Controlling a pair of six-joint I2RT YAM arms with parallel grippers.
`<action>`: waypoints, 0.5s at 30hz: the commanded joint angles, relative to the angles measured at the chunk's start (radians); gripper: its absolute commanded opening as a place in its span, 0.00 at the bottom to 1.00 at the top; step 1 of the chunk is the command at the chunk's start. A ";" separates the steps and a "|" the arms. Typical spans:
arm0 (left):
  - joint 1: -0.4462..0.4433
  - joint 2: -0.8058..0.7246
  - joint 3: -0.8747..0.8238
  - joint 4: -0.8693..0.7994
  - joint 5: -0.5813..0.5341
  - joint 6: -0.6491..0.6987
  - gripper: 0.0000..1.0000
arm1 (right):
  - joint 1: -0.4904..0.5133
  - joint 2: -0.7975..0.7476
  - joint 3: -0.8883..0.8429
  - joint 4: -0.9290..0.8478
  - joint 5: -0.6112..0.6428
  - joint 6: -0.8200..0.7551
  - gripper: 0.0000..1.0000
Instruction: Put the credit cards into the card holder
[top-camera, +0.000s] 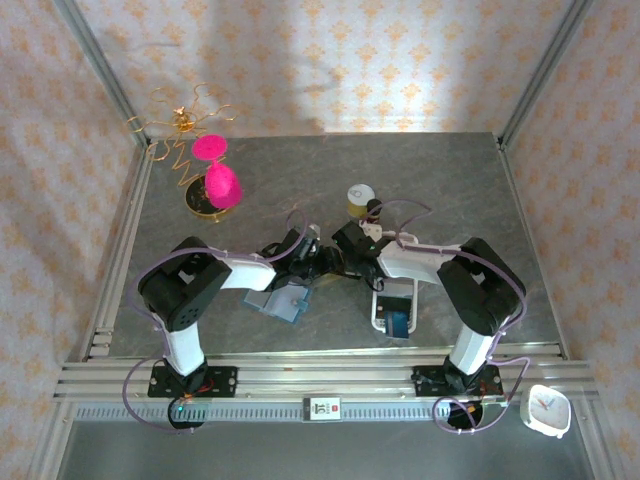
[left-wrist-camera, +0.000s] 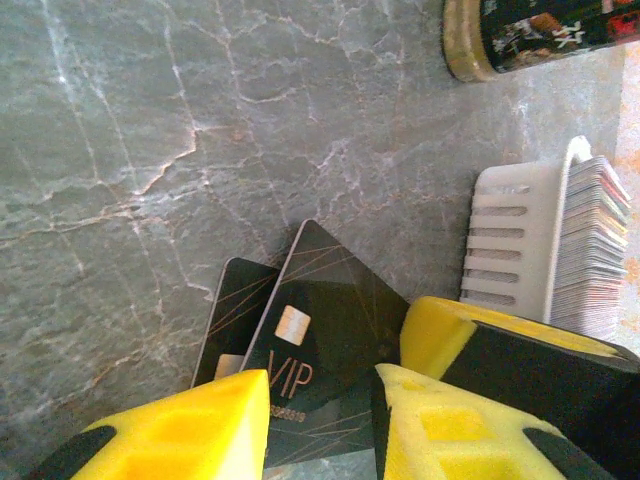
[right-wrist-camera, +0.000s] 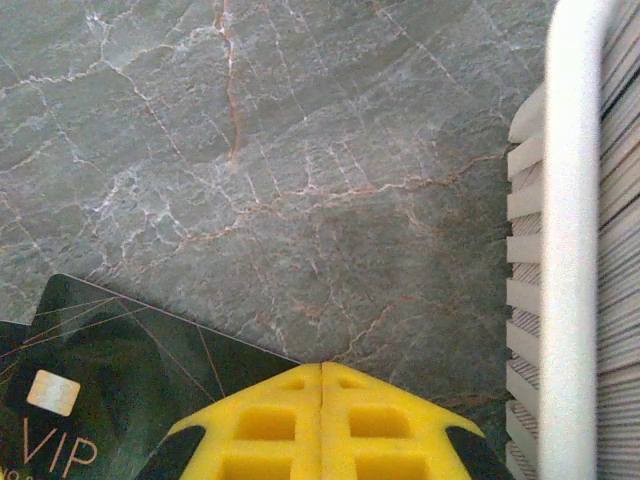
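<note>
Two black credit cards lie overlapped on the grey stone table, the upper one marked VIP (left-wrist-camera: 330, 340) and the lower one (left-wrist-camera: 232, 310) peeking out to its left. My left gripper (left-wrist-camera: 320, 430) hovers open over the VIP card, one yellow finger on each side of it. My right gripper (right-wrist-camera: 322, 375) is shut, its tip resting at the edge of the VIP card (right-wrist-camera: 90, 390); that tip (left-wrist-camera: 445, 335) also shows beside the card's right corner. From above, both grippers (top-camera: 318, 258) (top-camera: 346, 250) meet at mid-table. The teal card holder (top-camera: 288, 302) lies just nearer, by the left arm.
A white slotted tray (top-camera: 380, 312) (left-wrist-camera: 510, 240) (right-wrist-camera: 570, 230) full of upright cards (left-wrist-camera: 597, 240) stands just right of the grippers. A yellow-rimmed can (top-camera: 360, 198) (left-wrist-camera: 530, 35) stands behind. A pink hourglass (top-camera: 218, 172) and gold wire ornament (top-camera: 180, 125) are far left; a white clock (top-camera: 546, 410) is front right.
</note>
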 joint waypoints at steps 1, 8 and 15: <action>0.000 0.011 0.009 -0.023 -0.034 0.010 0.34 | -0.004 0.018 -0.024 -0.021 -0.039 0.004 0.00; 0.004 -0.021 -0.015 -0.027 -0.066 0.018 0.35 | -0.004 0.016 -0.027 -0.022 -0.040 0.005 0.00; 0.008 -0.055 -0.033 -0.053 -0.104 0.027 0.35 | -0.004 0.021 -0.025 -0.023 -0.037 0.003 0.00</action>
